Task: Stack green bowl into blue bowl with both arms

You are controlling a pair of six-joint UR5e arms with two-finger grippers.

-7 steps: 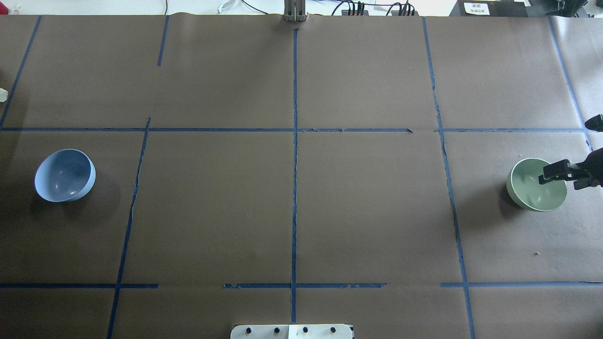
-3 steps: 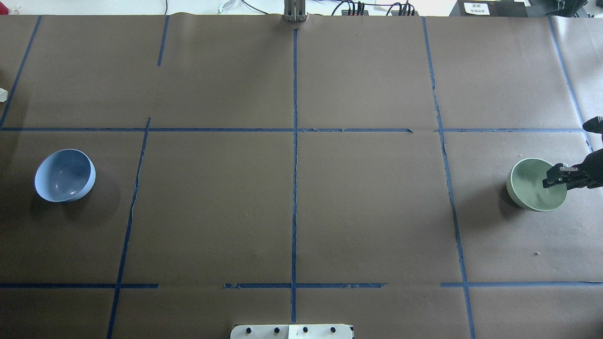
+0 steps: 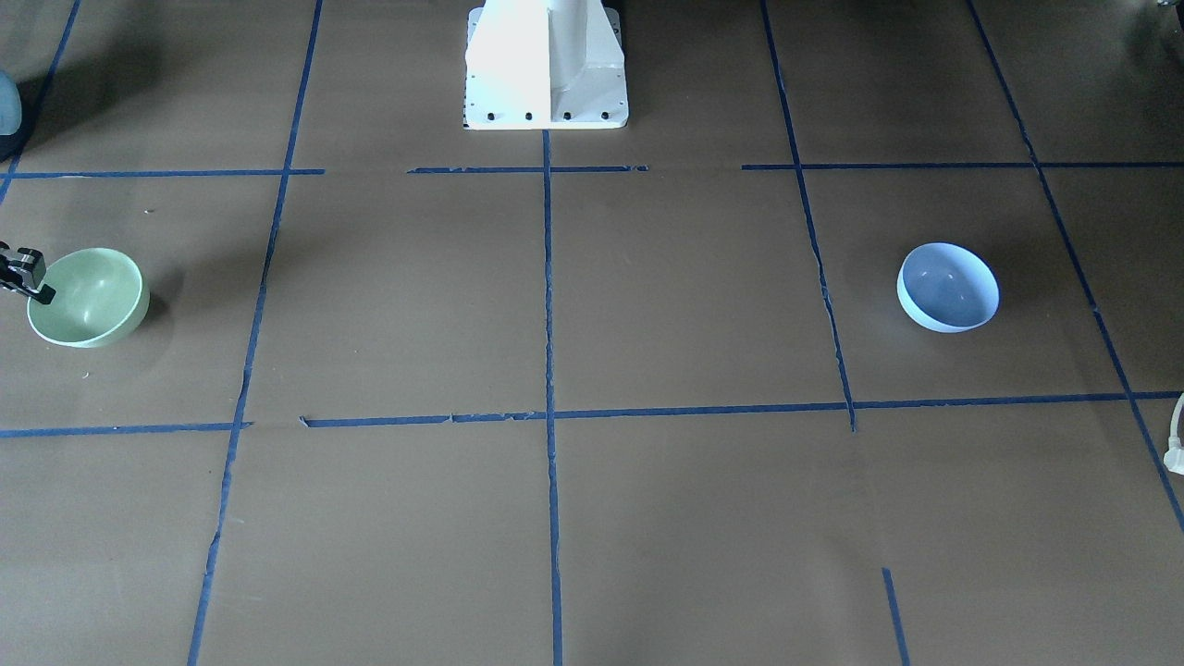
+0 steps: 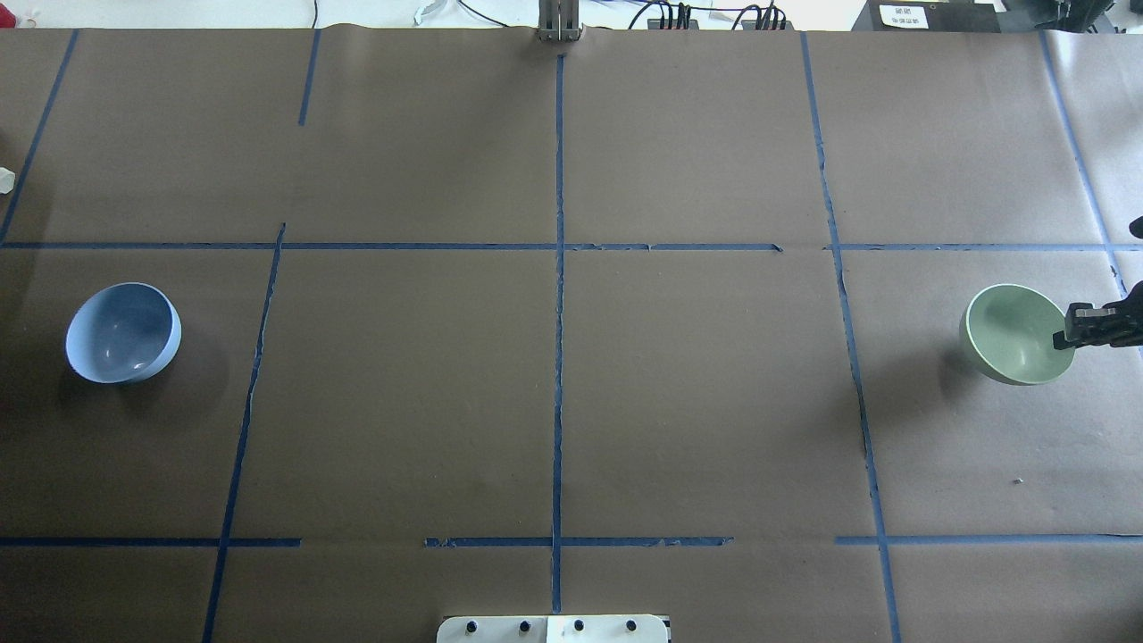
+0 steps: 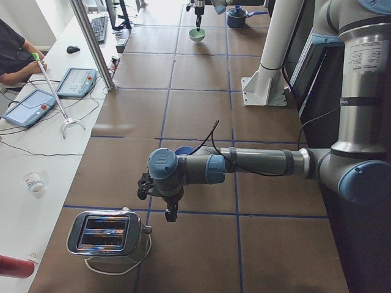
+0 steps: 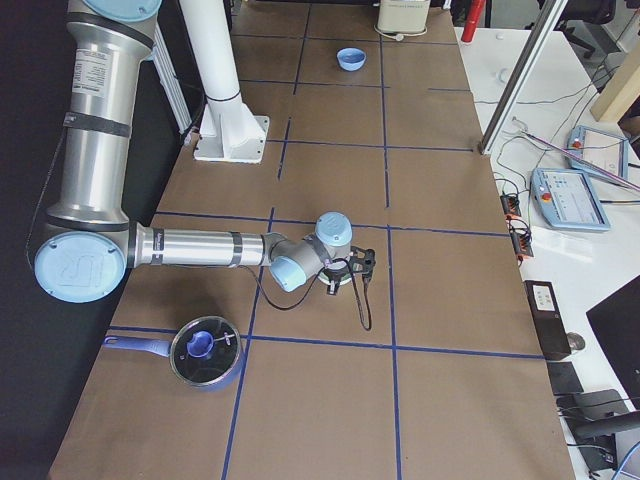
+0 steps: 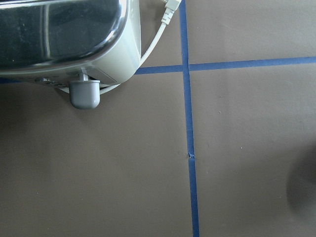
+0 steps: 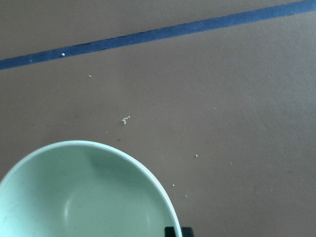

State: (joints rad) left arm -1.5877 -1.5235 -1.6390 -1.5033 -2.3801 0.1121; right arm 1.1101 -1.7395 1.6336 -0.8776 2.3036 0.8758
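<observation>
- Front-facing view: the green bowl [image 3: 88, 301] is sitting way over at the left edge of the brown-paper table [image 3: 694, 518]; the right gripper [image 3: 35, 287] is coming in from off-frame and pinching the bowl's outer rim; the blue bowl [image 3: 948, 287] is sitting open side up, well apart on the other side, past the white pedestal base [image 3: 546, 65].
- Overhead view: the bowls are swapping sides here, green far right and blue far left, with the blue tape [image 4: 558, 357] grid running between them; the right jaws are clamping the green rim on the side facing away from the blue bowl; can't tell if the bowl is resting on the paper.
- Left side view: the left arm [image 5: 256, 162] is stretching out low, and the left gripper [image 5: 171, 212] is pointing down just beside a toaster [image 5: 107, 233]; can't tell whether its jaws are open or closed; the blue bowl is mostly hiding behind the arm.
- Right side view: the right arm [image 6: 190, 247] is reaching out low, its wrist covering the green bowl; a pot [image 6: 205, 352] is sitting near it; the blue bowl is showing at the far end.
- Left wrist view: looking down at the toaster's corner, its white cord [image 7: 158, 34] and a tape cross.
- Right wrist view: the green bowl is filling the lower left; a black bit of finger is touching its rim at the bottom edge.
</observation>
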